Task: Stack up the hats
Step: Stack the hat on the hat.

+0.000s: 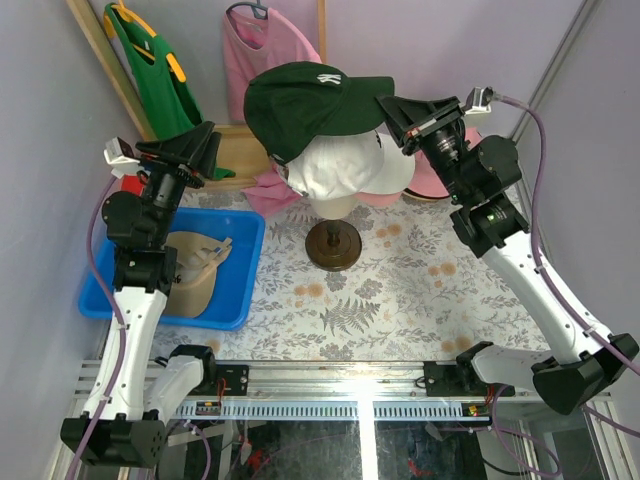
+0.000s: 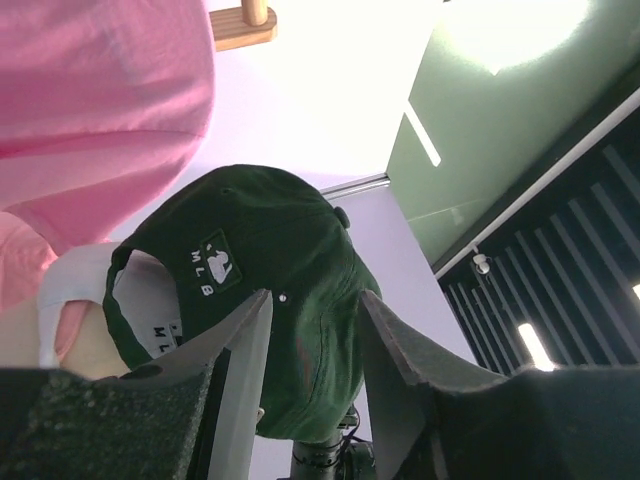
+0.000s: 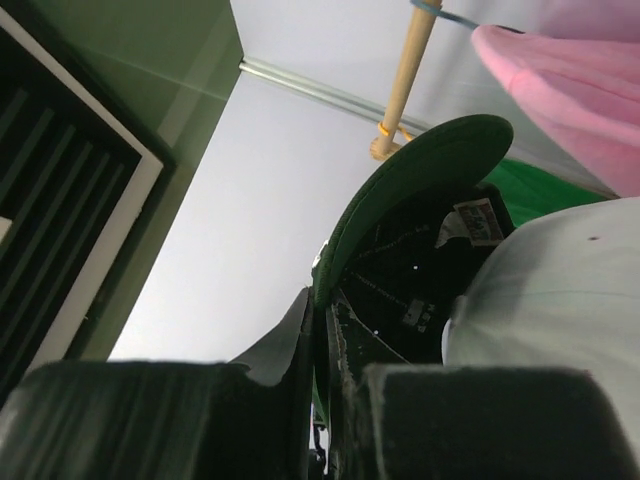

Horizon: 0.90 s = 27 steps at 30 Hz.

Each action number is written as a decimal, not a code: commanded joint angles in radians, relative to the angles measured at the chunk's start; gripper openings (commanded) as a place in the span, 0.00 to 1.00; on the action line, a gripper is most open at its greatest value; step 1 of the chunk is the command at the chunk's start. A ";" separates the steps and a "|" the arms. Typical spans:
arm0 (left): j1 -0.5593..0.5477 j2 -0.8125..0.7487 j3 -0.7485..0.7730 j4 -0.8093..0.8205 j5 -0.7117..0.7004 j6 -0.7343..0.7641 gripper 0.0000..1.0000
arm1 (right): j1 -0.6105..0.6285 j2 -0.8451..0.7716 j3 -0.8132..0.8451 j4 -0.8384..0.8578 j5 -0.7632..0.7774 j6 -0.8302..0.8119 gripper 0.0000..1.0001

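Note:
A dark green cap [image 1: 305, 100] hangs tilted over a pale whitish cap [image 1: 345, 165] that sits on the mannequin head. My right gripper [image 1: 386, 106] is shut on the green cap's brim; in the right wrist view [image 3: 322, 310] the brim edge [image 3: 400, 195] runs between the closed fingers. My left gripper [image 1: 208, 150] is open and empty, left of the green cap and apart from it; in the left wrist view [image 2: 315, 320] the cap's back [image 2: 270, 260] shows beyond the spread fingers. A tan cap [image 1: 195, 272] lies in the blue bin [image 1: 240, 290].
The mannequin stand's round brown base [image 1: 335, 245] sits mid-table. A pink shirt [image 1: 265, 50] and a green garment [image 1: 150, 60] hang at the back. Pink fabric lies behind the right gripper [image 1: 432, 180], and a separate pink cloth left of the stand [image 1: 268, 192].

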 commanded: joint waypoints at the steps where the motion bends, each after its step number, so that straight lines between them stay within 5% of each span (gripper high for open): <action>1: 0.007 0.022 0.034 -0.024 0.024 0.061 0.40 | -0.065 -0.021 -0.047 0.184 -0.117 0.146 0.00; 11: 0.008 0.090 0.068 -0.028 0.033 0.101 0.40 | -0.162 -0.008 -0.193 0.362 -0.243 0.328 0.00; 27: 0.007 0.181 0.099 0.001 0.070 0.117 0.41 | -0.259 -0.060 -0.346 0.449 -0.324 0.405 0.00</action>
